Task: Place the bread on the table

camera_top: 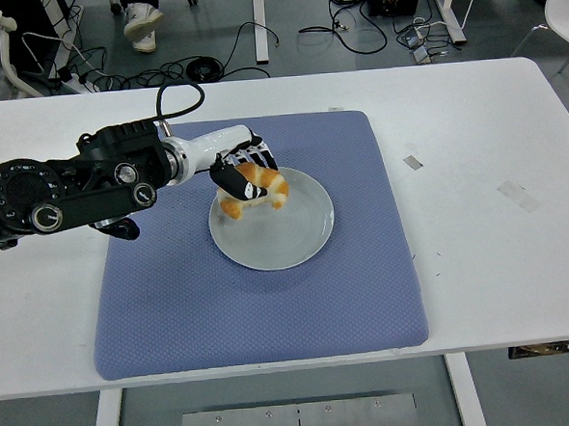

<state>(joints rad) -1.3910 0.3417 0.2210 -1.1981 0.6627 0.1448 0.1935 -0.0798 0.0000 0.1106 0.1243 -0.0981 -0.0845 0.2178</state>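
A golden croissant [255, 192] is held in my left hand [244, 178], whose fingers are curled around it. It hangs lifted a little above the far left part of a grey plate [286, 232]. The plate sits on a blue mat [261, 301] on the white table [478, 211]. My left arm reaches in from the left edge. My right arm does not show.
Small tape marks [413, 161] lie on the table to the right of the mat. Cables and chair legs lie on the floor beyond the table's far edge.
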